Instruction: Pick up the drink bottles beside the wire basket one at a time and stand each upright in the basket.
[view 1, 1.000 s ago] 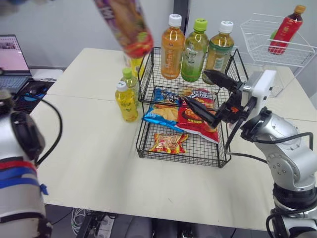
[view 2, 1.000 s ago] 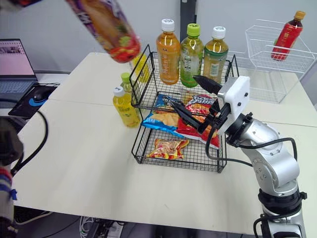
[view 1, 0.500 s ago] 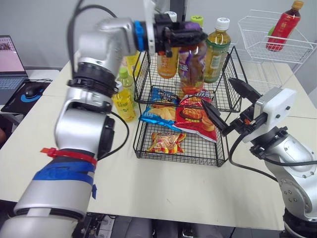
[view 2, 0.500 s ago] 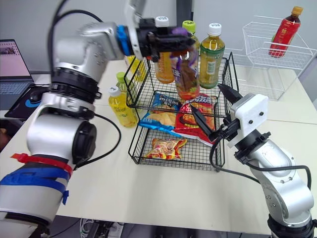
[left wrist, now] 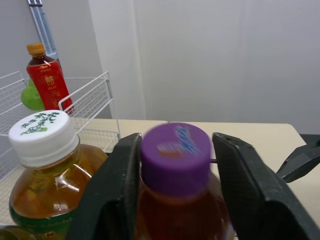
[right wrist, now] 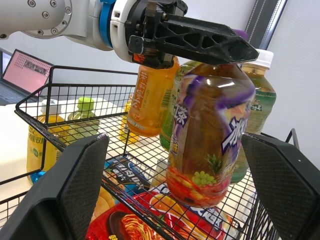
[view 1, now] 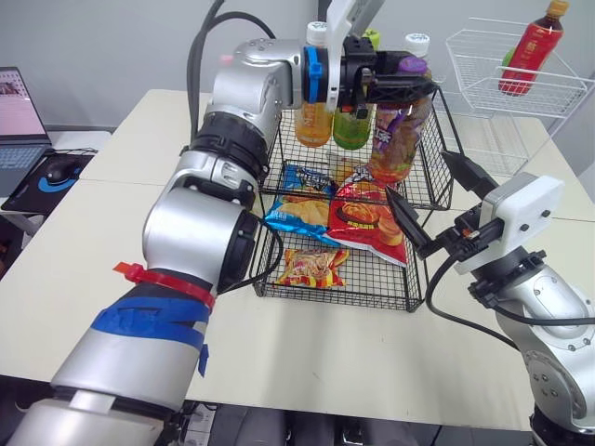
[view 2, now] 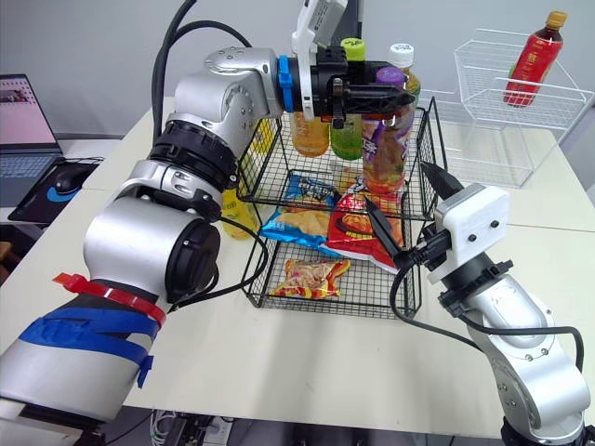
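My left gripper point(view 1: 398, 82) is opening around the neck of a purple-capped drink bottle point(view 1: 398, 135), just under its cap point(left wrist: 175, 150). The bottle is upright over the right end of the black wire basket's point(view 1: 344, 294) upper tier, in front of a white-capped tea bottle point(left wrist: 42, 170). I cannot tell whether its base touches the shelf. An orange bottle point(view 1: 314, 116) and a green bottle point(view 1: 349, 125) stand on the same tier. My right gripper point(view 1: 437, 200) is open to the basket's right, beside the lower tier. Two yellow bottles point(right wrist: 42, 137) stand on the table at the basket's left.
Snack packets point(view 1: 349, 218) lie on the basket's lower tier. A white wire basket point(view 1: 493, 88) holding a red bottle point(view 1: 528, 46) stands at the back right. A laptop point(view 1: 19, 121) and a mouse point(view 1: 58, 172) sit at the far left.
My left arm has carried the purple-capped bottle rightward and down, from high at the basket's left to the tier's right end. The right gripper has barely moved and stays open.
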`<act>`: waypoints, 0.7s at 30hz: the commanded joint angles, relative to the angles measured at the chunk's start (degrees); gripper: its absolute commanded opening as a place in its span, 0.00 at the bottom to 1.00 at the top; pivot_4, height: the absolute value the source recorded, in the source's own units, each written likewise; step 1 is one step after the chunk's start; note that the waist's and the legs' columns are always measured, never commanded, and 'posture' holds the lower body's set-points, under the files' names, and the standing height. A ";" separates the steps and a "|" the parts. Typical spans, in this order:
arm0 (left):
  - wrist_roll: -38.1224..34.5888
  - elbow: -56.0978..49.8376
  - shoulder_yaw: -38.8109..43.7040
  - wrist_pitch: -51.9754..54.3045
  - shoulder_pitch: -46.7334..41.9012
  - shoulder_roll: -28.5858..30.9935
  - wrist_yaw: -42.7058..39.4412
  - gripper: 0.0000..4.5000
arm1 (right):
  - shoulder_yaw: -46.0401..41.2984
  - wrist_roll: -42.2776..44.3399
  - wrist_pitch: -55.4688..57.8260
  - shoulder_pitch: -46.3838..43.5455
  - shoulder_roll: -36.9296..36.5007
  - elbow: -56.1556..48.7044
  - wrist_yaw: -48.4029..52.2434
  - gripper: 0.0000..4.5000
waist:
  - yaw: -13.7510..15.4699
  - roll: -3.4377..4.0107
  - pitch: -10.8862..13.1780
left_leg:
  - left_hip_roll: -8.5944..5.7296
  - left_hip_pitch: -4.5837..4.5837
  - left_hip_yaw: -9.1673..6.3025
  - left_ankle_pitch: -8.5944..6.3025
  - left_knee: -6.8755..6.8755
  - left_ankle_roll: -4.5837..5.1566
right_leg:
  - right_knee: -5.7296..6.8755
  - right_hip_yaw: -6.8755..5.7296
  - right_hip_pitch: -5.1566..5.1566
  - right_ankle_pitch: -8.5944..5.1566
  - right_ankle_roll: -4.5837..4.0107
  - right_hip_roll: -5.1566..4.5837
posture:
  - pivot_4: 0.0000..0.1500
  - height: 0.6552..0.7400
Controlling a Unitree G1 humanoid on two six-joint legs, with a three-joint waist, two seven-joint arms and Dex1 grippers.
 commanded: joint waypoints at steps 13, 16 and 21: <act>-7.47 -23.04 11.02 15.15 7.00 11.29 1.32 1.00 | 1.92 6.77 -0.78 -4.11 -1.44 1.08 9.00 1.00 | -1.34 0.07 -0.04 | 0.00 0.18 0.03 0.06 0.04 -0.08 | 0.28 0.11 0.01 0.00 -0.02 0.01 | 1.00 1.00; -6.65 -32.44 12.97 16.47 13.57 15.72 8.88 1.00 | 3.46 8.93 -1.10 -7.52 -2.02 4.61 13.07 1.00 | -1.34 0.07 -0.03 | 0.02 0.24 0.00 0.14 0.11 -0.10 | 0.50 0.13 0.01 -0.01 -0.05 0.01 | 1.00 1.00; -7.07 -48.61 18.23 21.50 26.91 25.31 18.34 1.00 | 6.92 10.08 -3.08 -13.15 -2.32 11.87 20.65 1.00 | -1.32 0.07 -0.04 | 0.01 0.30 0.05 0.21 0.17 -0.04 | 0.71 0.21 0.01 0.01 -0.07 -0.02 | 1.00 1.00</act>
